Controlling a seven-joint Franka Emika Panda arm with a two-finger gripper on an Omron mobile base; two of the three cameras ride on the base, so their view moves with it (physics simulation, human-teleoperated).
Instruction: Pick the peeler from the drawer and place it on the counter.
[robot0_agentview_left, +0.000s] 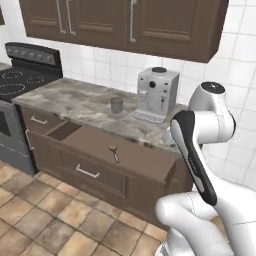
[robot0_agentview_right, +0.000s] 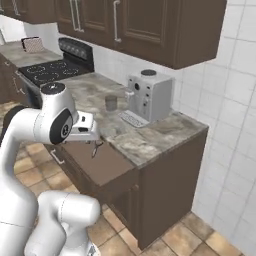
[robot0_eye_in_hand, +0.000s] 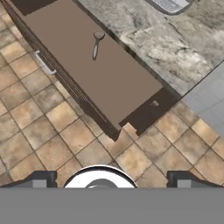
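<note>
Worktop (robot0_agentview_left: 75, 102) of marbled stone along the wall, carrying a white coffee machine (robot0_agentview_left: 156, 94) and a small glass (robot0_agentview_left: 116, 105), with bare slab left of both. Below its edge, drawer (robot0_agentview_left: 145, 160) pulled fully out, flat floor exposed, silver bar handle on the front. Peeler (robot0_agentview_left: 115, 153) lying flat on that floor near the middle, head toward the worktop edge, handle toward the drawer front.

End effector (robot0_eye_in_hand: 109, 181) held well above the floor tiles and off past the drawer's open end, fingertips wide apart, nothing between them.

Likely trouble, as a judgement: slim handle lying flush on the floor, so a shallow descent could close on air or skid it; a steep reach from this side could clip the drawer front or the worktop's overhanging edge.

Hand view: peeler (robot0_eye_in_hand: 96, 45) seen from above, orientation plain. Right base view: peeler (robot0_agentview_right: 95, 148) in plain view just below the hand. Left base view: drawer's full width and handle.
</note>
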